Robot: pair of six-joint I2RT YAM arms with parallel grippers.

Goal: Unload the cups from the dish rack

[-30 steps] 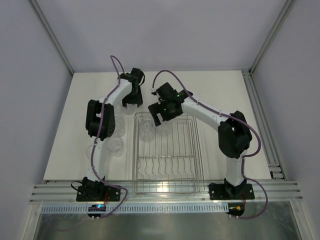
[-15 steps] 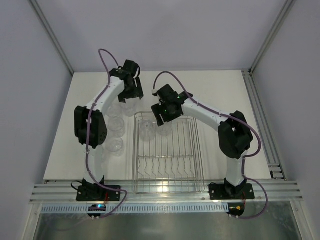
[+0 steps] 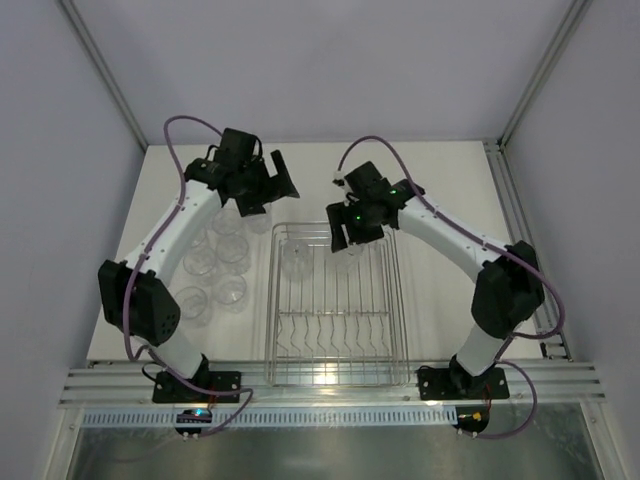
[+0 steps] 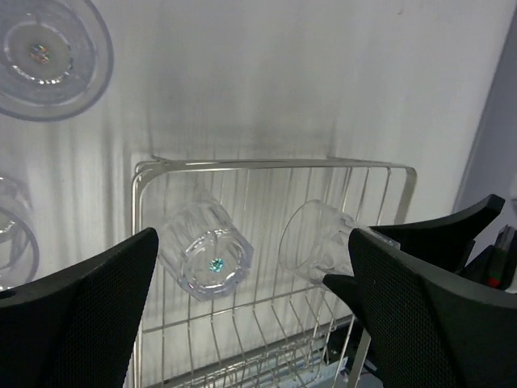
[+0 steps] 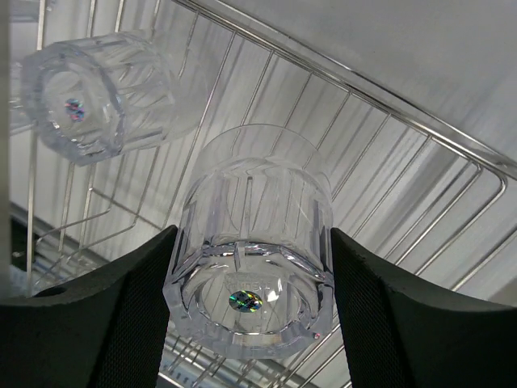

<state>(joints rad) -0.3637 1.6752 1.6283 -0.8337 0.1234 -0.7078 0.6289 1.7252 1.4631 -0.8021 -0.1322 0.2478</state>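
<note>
The silver wire dish rack point(image 3: 268, 320) lies between the two arms. My right gripper point(image 3: 347, 236) hangs over the rack's far end, shut on a clear cup point(image 5: 250, 283) that sits base-up between its fingers point(image 5: 105, 323). A second cup point(image 3: 295, 258) stands base-up in the rack's far left corner point(image 5: 93, 101). My left gripper point(image 3: 268, 186) is open and empty above the table just beyond the rack's far left corner. In its wrist view both rack cups show, the standing one point(image 4: 206, 259) and the held one point(image 4: 319, 242). Several cups point(image 3: 232, 252) stand on the table left of the rack.
The rack's curved prongs point(image 3: 330, 335) run across its near half. The grouped cups point(image 3: 230, 220) reach from beside the left gripper down to the left arm's elbow point(image 3: 192, 305). A metal rail point(image 3: 520, 230) edges the table on the right.
My left gripper opened wide and swung up, away from the cups on the table. My right gripper shut on a cup in the rack and shifted slightly right.
</note>
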